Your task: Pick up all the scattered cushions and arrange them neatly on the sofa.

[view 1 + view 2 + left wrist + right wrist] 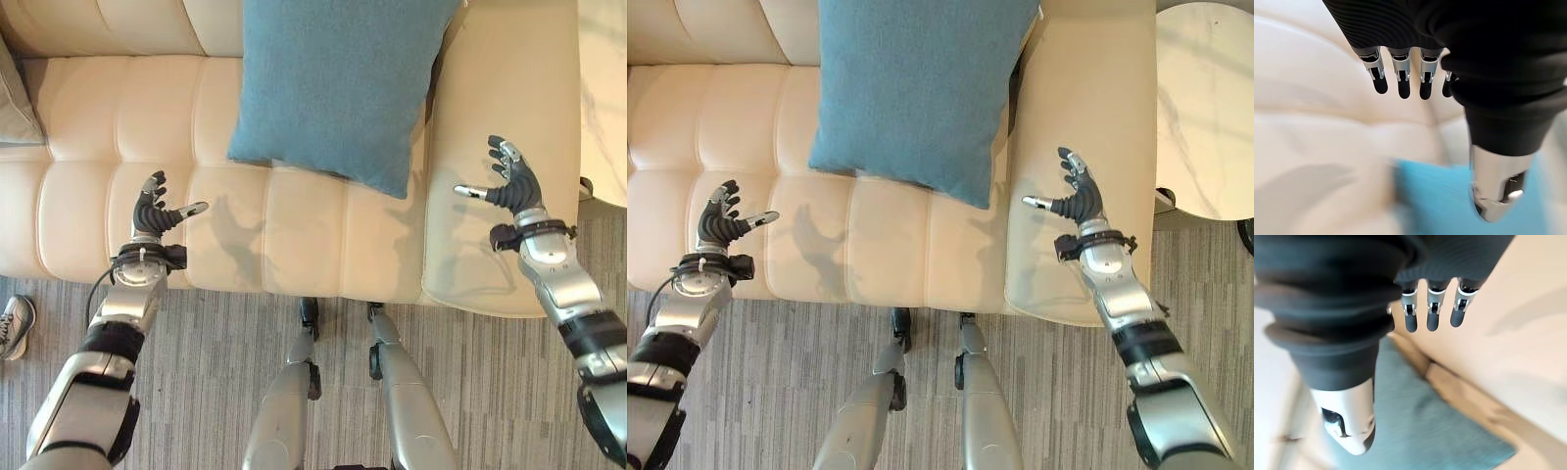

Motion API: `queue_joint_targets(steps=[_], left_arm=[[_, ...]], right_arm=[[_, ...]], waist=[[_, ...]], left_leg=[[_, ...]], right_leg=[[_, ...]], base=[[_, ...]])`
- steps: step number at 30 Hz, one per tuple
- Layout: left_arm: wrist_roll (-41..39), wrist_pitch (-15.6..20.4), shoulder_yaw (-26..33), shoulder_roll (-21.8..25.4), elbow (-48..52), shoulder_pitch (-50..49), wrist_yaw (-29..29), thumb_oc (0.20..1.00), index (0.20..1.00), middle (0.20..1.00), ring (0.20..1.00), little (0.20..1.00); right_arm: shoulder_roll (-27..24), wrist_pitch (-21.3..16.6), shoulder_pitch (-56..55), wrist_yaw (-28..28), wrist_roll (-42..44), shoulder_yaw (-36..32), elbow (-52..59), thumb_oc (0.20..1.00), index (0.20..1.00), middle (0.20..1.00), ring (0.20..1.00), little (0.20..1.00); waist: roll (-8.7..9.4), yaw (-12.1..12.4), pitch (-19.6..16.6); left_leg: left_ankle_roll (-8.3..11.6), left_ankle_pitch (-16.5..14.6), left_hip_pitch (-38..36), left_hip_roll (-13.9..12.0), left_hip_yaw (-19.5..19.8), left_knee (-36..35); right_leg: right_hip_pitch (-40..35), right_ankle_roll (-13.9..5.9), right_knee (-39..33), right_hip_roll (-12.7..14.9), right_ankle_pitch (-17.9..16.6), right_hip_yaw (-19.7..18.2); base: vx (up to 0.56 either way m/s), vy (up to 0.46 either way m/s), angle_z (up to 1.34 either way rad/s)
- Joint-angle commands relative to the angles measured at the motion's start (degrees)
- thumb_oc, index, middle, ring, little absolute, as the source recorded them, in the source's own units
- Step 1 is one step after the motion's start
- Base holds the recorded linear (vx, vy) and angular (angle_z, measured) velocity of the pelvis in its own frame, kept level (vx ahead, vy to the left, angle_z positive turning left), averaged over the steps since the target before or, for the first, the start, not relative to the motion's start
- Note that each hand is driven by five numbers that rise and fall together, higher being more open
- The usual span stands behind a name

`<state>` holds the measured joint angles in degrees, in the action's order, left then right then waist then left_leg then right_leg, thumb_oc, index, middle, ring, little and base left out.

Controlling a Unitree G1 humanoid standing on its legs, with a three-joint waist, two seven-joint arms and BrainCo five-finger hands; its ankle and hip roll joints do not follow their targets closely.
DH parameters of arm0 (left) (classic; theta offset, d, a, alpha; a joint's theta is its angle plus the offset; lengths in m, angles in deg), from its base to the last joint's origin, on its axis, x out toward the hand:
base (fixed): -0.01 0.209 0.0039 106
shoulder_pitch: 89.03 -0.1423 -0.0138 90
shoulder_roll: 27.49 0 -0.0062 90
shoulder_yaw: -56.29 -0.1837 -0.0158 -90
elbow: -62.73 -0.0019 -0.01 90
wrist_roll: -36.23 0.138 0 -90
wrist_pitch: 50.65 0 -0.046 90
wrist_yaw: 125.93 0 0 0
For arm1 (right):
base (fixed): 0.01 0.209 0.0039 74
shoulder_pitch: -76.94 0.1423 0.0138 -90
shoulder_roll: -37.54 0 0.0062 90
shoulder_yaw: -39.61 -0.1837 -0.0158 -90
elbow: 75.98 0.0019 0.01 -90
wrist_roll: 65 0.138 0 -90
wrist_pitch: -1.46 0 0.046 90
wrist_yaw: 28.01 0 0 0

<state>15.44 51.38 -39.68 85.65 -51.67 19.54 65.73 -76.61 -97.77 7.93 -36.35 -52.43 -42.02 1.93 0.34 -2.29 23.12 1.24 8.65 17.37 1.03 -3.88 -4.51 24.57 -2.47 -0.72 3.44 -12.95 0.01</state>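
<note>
one blue cushion [338, 88] on sofa [294, 235]; two robot hands empty.

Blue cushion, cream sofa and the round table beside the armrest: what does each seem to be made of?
The blue square cushion looks like matte woven fabric, with a fine even grain and no sheen. The cream tufted sofa seems to be leather or a leather-like cover: smooth, softly glossy, stitched into panels. The round white side table has a polished top with faint grey veining, probably marble or a marble-look finish.
</note>
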Motion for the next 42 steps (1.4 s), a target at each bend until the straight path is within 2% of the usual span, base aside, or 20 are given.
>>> queue_joint_targets(steps=[1,5,7,10,13,15,17,18,20,23,24,25,26,28,30,31,33,36,37,42], left_arm=[[4.07,1.93,5.17,-0.9,3.56,-10.23,-5.41,1.0,1.0,1.0,1.0,1.0],[5.98,0.68,8.54,-3.62,6.0,-21.28,-9.39,1.0,1.0,1.0,1.0,1.0],[7.14,-0.89,10.18,-8.12,3.59,-28.27,-10.98,1.0,1.0,1.0,1.0,1.0],[8.44,-1.81,10.29,-10.29,1.81,-31.17,-11.65,1.0,1.0,1.0,1.0,1.0],[10.59,-2.65,10.98,-12.66,-1.6,-34.32,-11.61,1.0,1.0,1.0,1.0,1.0],[11.11,-2.96,11.04,-12.66,-3.64,-35.16,-11.07,1.0,1.0,1.0,1.0,1.0],[12.35,-3.44,9.2,-11.7,-5.49,-33.08,-10.08,1.0,1.0,1.0,1.0,1.0],[12.35,-3.43,9.2,-11.69,-5.52,-33.03,-10.08,1.0,1.0,1.0,1.0,1.0],[12.64,-3.59,8.59,-11.6,-6.18,-33.08,-9.8,1.0,1.0,1.0,1.0,1.0],[12.81,-3.81,7.89,-12.4,-7.5,-32.93,-9.04,1.0,1.0,1.0,1.0,1.0],[12.98,-3.82,7.55,-12.54,-8.13,-32.51,-8.68,1.0,1.0,1.0,1.0,1.0],[12.98,-3.82,7.54,-12.56,-8.14,-32.48,-8.68,1.0,1.0,1.0,1.0,1.0],[13.89,-3.72,7.6,-12.45,-9.46,-31.84,-8.16,1.0,1.0,1.0,1.0,1.0],[14.74,-4.2,6.61,-12.48,-9.44,-30.59,-7.6,1.0,1.0,1.0,1.0,1.0],[14.71,-4.17,6.33,-12.4,-9.02,-30.18,-7.64,1.0,1.0,1.0,1.0,1.0],[14.07,-3.97,6.15,-12.3,-8.75,-28.85,-7.08,1.0,1.0,1.0,1.0,1.0],[14.22,-4.04,5.8,-12.63,-9.07,-28.39,-7.09,1.0,1.0,1.0,1.0,1.0],[14.98,-4.12,5.52,-12.49,-9.28,-28.45,-7.51,1.0,1.0,1.0,1.0,1.0],[15.05,-4.22,5.77,-12.79,-10.26,-28.77,-7.8,1.0,1.0,1.0,1.0,1.0],[15.47,-4.69,5.52,-14.02,-12.06,-28.81,-7.33,1.0,1.0,1.0,1.0,1.0]], right_arm=[[-0.34,-3.07,-11.78,4.09,-5.47,-4.89,5.97,1.0,1.0,1.0,1.0,1.0],[1.91,-2.36,-23.59,7.63,-9.45,-8.38,6.04,1.0,1.0,1.0,1.0,1.0],[6.92,-0.58,-30.98,9.27,-11.27,-10.27,-1.33,1.0,1.0,1.0,1.0,1.0],[9.63,0.6,-33.53,9.62,-12.66,-10.58,-5.72,1.0,1.0,1.0,1.0,1.0],[13.28,1.78,-34.76,9.6,-12.57,-10.22,-12.35,1.0,1.0,1.0,1.0,1.0],[15.07,2.06,-34.61,9.43,-11.37,-9.65,-15.37,1.0,1.0,1.0,1.0,1.0],[16.25,2.0,-33.81,8.16,-10.02,-8.89,-19.05,1.0,1.0,1.0,1.0,1.0],[16.27,1.98,-33.76,8.16,-10.02,-8.9,-19.09,1.0,1.0,1.0,1.0,1.0],[17.38,2.01,-34.65,7.86,-9.15,-8.59,-19.96,1.0,1.0,1.0,1.0,1.0],[18.27,2.06,-34.52,7.19,-8.96,-8.56,-21.56,1.0,1.0,1.0,1.0,1.0],[18.54,2.13,-34.09,6.92,-8.81,-8.43,-22.55,1.0,1.0,1.0,1.0,1.0],[18.53,2.12,-34.06,6.92,-8.81,-8.45,-22.57,1.0,1.0,1.0,1.0,1.0],[18.1,2.13,-33.57,6.32,-8.21,-8.86,-22.67,1.0,1.0,1.0,1.0,1.0],[17.26,2.66,-31.94,5.82,-7.95,-7.95,-23.26,1.0,1.0,1.0,1.0,1.0],[16.59,2.56,-31.29,5.48,-7.87,-7.79,-23.23,1.0,1.0,1.0,1.0,1.0],[14.55,2.7,-29.15,4.75,-7.33,-7.31,-23.39,1.0,1.0,1.0,1.0,1.0],[14.01,2.69,-28.5,4.54,-7.28,-7.42,-22.87,1.0,1.0,1.0,1.0,1.0],[13.67,2.53,-28.74,4.57,-7.52,-7.67,-22.28,1.0,1.0,1.0,1.0,1.0],[13.34,2.32,-28.79,4.86,-8.04,-7.78,-21.88,1.0,1.0,1.0,1.0,1.0],[13.87,2.78,-28.74,4.49,-8.94,-7.81,-24.27,1.0,1.0,1.0,1.0,1.0]], waist=[[0.77,-0.76,-7.53],[1.17,-1.78,-11.13],[1.53,-2.84,-13.71],[1.94,-3.3,-15.03],[2.91,-3.61,-15.66],[3.63,-4.09,-14.8],[2.09,-3.17,-13.05],[2.15,-3.13,-13.12],[0.54,-1.87,-13.65],[0.92,-0.88,-14.55],[1.83,-0.46,-15.1],[1.65,-0.41,-15.15],[2.33,0.24,-15.55],[1.9,1.29,-15.53],[1.68,1.31,-15.08],[1.72,1.82,-12.69],[2.49,1.26,-12.04],[3.41,0.45,-12.55],[3.99,0.08,-13.02],[2.78,-0.82,-15.28]], left_leg=[[0.13,-12.31,-4.92,2.17,-0.46,6.89],[-0.28,-12.23,-9.33,2.28,-0.35,5.23],[-0.5,-12.5,-14.16,2.11,-0.7,3.51],[-0.74,-12.5,-16.01,2.26,-0.92,2.74],[-1.29,-12.72,-19.1,2.43,-3.09,0.85],[-1.47,-11.68,-18.93,2.36,-4.47,0.21],[-1.59,-8.43,-16.81,-0.35,-5.78,0.11],[-1.58,-8.34,-16.67,-0.3,-5.83,0.1],[-1.61,-7.01,-14.8,-2.58,-6.63,-0.49],[-1.16,-5.14,-13.37,-2.87,-6.73,-0.49],[-0.65,-4.74,-12.65,-2.43,-6.8,-0.49],[-0.6,-4.67,-12.53,-2.64,-6.79,-0.49],[0.38,-3.44,-9.91,-2.86,-7.28,-0.49],[1.84,-0.05,-5.23,-4.36,-7.73,-0.47],[2.54,0.99,-3.73,-4.91,-7.44,-0.17],[3.91,0.86,-1.41,-4.02,-3.33,2.45],[3.3,-3.02,-0.9,-2.35,0.91,7.66],[2.7,-7.62,-2.78,-1.99,1.17,11.92],[2.54,-11.99,-6.82,-1.42,2.02,13.26],[2.23,-9.96,-11.29,-2.49,1.18,6.35]], right_leg=[[-4.93,-5.34,1.33,2.04,6.24,2.04],[-8.65,-5.92,0.79,1.9,6.52,2.48],[-12.04,-6.43,0.99,1.37,6.22,2.21],[-13.08,-6.63,0.94,1.33,5.63,2.14],[-13.62,-8.02,0.45,0.79,3.36,0.84],[-11.76,-10.11,1.94,0.77,-0.47,-0.27],[-11.81,-8.72,12.45,0.15,6.41,1.99],[-11.58,-8.7,12.6,0.19,6.43,1.93],[-14.33,-5.82,25.88,1.88,11.64,3.17],[-18.04,-5.66,30.67,2.17,11.5,2.89],[-21.61,-5.76,24.72,1.51,14.38,2.97],[-21.62,-5.69,24.39,1.29,14.08,3.0],[-25.07,-5.6,16.76,0.28,16.81,3.26],[-25.66,-3.19,8.63,-2.36,21.96,1.75],[-25.39,-2.52,7.05,-2.95,21.99,1.86],[-23.12,-1.88,7.35,-2.94,20.96,1.67],[-21.29,-2.15,6.66,-1.64,18.83,2.39],[-19.98,-2.35,5.17,-0.14,16.59,2.47],[-19.78,-2.39,3.96,0.52,15.51,1.96],[-20.19,-2.79,2.79,-0.52,15.07,2.64]], base=[[0.05,0.043,-0.01],[0.03,0.051,0.0],[-0.01,0.07,0.0],[-0.06,0.066,-0.12],[-0.13,0.045,-0.25],[-0.3,0.021,-0.56],[-0.47,0.055,-0.72],[-0.35,0.04,-0.45],[-0.34,0.011,-0.35],[-0.27,-0.102,-0.21],[-0.13,-0.12,-0.31],[-0.2,-0.202,-0.22],[-0.3,-0.176,-0.26],[-0.35,-0.19,-0.14],[-0.32,-0.104,0.02],[-0.56,-0.092,0.15],[-0.47,-0.035,0.08],[-0.18,0.012,0.04],[-0.16,0.053,0.13],[-0.01,0.054,0.04]])
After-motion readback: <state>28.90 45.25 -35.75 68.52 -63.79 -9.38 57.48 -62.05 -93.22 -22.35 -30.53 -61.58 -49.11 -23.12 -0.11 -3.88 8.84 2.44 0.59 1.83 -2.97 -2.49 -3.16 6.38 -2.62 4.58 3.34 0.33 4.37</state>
